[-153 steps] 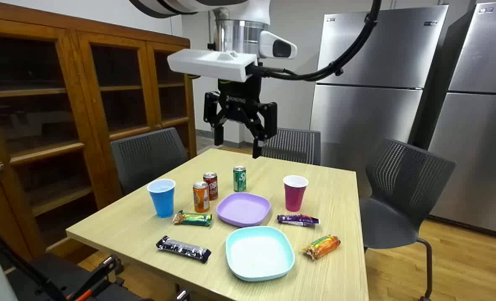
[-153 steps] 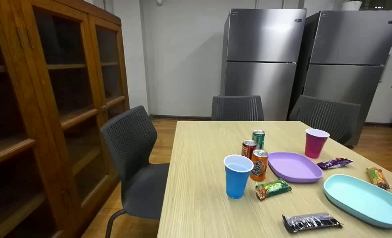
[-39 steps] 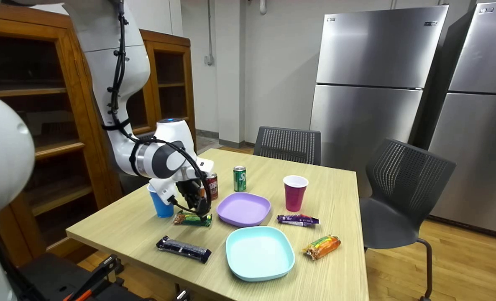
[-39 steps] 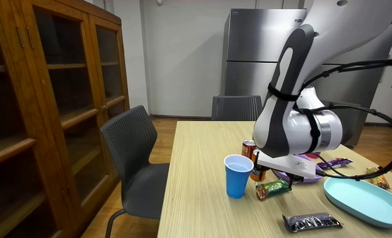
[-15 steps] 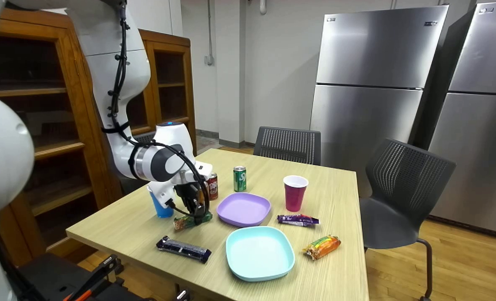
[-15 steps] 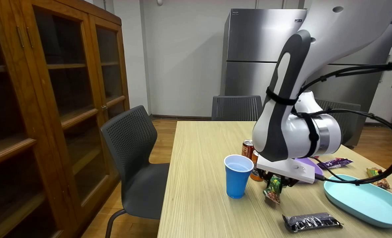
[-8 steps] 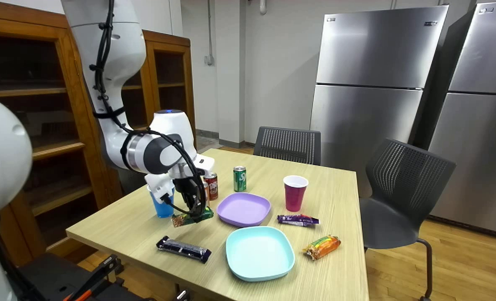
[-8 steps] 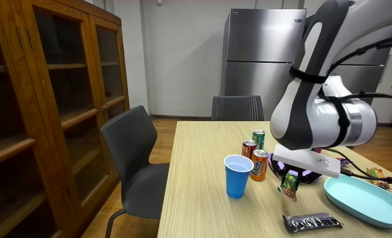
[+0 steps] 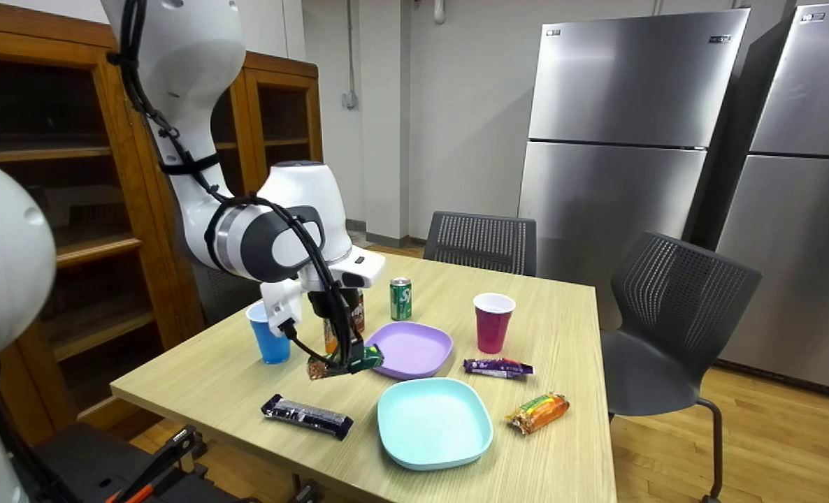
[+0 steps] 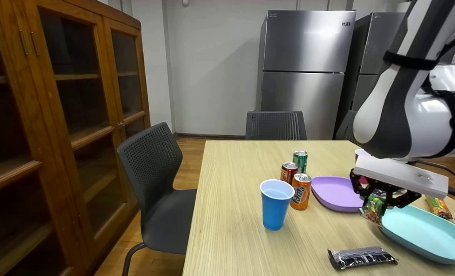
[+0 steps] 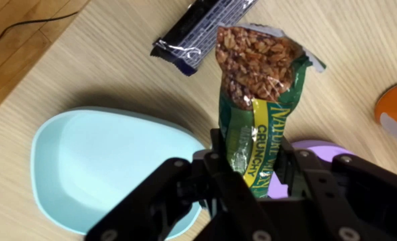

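So the gripper (image 11: 252, 147) is clamping a granola bar (image 11: 259, 110) around its middle, probably because pinching across the narrow side is suiting it best. It's hanging in the air above the table (image 9: 554, 311), lining up in the wrist view with the gap between the teal plate (image 11: 118, 157) and the purple plate (image 11: 322, 148). Wrapper's looking shiny green, yellow stripe, oaty brown patch at one end; the other end is hiding inside the grip, so can't really judge it. In an exterior view, a dark bar (image 9: 307, 416) is lying toward the table's near edge, a green can (image 9: 400, 299) standing toward the far one.
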Robot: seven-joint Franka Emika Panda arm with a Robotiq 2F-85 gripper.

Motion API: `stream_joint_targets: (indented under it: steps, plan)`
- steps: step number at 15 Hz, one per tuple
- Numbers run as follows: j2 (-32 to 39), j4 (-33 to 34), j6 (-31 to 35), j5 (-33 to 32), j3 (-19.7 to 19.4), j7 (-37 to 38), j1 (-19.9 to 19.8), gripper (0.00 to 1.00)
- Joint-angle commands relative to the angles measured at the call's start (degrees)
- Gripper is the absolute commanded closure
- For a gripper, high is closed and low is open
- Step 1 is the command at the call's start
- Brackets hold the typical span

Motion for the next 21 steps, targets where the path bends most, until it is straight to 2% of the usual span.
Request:
stream_joint_targets:
  steps: [1,7,15,21]
  plan:
    - [-2.47,-1.75,0.39,-0.12,-4.03,0.19,0.67,0.88]
    - [0.68,1.40,-0.41,0.01,-6.73,-0.43,-2.27,0.88]
    - [9.14,10.70,-2.17,0.40,-3.37,-0.79,-12.02,0.88]
    - [16.19,16.96,-4.03,0.16,-1.22,-0.67,-14.07,0.88]
